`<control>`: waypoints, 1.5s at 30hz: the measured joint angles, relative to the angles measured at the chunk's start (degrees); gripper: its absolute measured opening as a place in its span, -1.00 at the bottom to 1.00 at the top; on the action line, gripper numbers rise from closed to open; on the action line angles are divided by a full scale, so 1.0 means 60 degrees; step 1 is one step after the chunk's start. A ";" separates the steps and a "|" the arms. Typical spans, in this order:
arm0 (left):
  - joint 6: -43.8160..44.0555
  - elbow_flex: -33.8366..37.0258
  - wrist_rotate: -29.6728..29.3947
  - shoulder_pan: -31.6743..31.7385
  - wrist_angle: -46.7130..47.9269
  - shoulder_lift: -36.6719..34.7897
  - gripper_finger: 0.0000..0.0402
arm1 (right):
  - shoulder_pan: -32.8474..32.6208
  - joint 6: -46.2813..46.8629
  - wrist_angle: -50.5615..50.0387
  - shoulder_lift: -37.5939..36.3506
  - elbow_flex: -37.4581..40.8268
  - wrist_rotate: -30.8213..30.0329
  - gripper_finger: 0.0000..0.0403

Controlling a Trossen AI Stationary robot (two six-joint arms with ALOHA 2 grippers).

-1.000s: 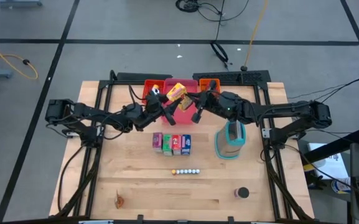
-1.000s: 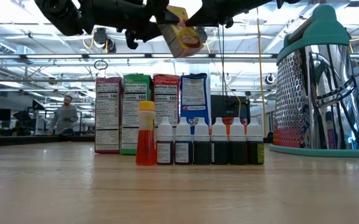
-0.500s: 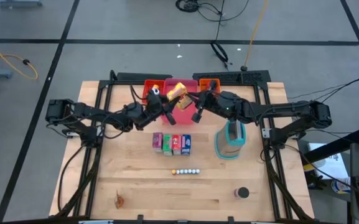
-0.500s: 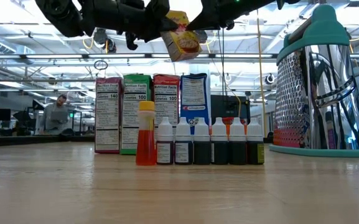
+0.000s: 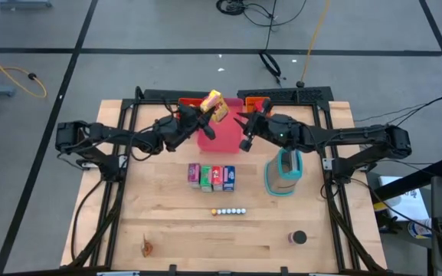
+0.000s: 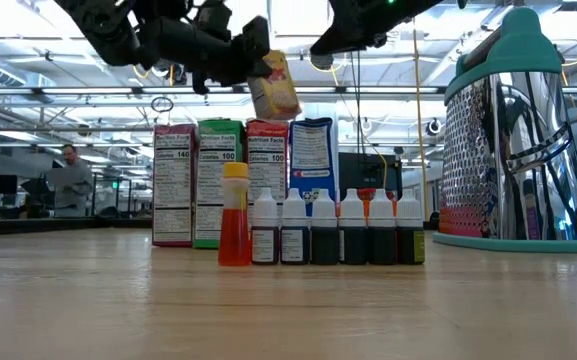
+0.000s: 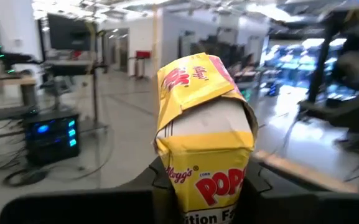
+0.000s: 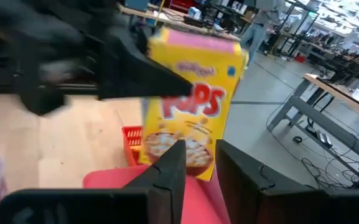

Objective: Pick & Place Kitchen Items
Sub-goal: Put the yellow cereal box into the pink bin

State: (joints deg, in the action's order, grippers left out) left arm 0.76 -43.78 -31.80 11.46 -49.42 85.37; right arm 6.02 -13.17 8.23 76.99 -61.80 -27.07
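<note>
Above pink tray [image 5: 219,136] | left claw [image 5: 204,117] clamps yellow box [image 5: 214,106], long axis tilted | right claw [image 5: 245,130] parted, empty

floor [image 5: 37,153]: grey, dark seams | ceiling lights [image 6: 48,60]: bright | desks [image 8: 335,93]: background

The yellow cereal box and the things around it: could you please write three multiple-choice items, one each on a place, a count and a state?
1. Where is the yellow cereal box?
A. lying by the pale beads
B. in the air over the trays at the table's far side
C. inside the grater

2. How many upright food boxes stand in the row?
A. two
B. four
C. six

3. Which gripper holds the yellow box?
A. left gripper
B. right gripper
C. neither

Answers: 1 B, it hangs above the pink tray; 2 B, purple, green, red, blue; 3 A, the left fingers clamp it, the right fingers stand apart from it.
</note>
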 joint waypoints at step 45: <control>-0.2310 -0.1519 0.7058 0.4851 0.2449 0.2480 -0.56 | -0.0022 0.0005 0.0735 -0.0171 0.0907 0.0059 -0.56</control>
State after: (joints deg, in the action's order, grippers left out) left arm -13.10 -52.89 10.55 40.57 -34.73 100.25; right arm 5.89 -13.14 12.64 75.96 -56.36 -26.72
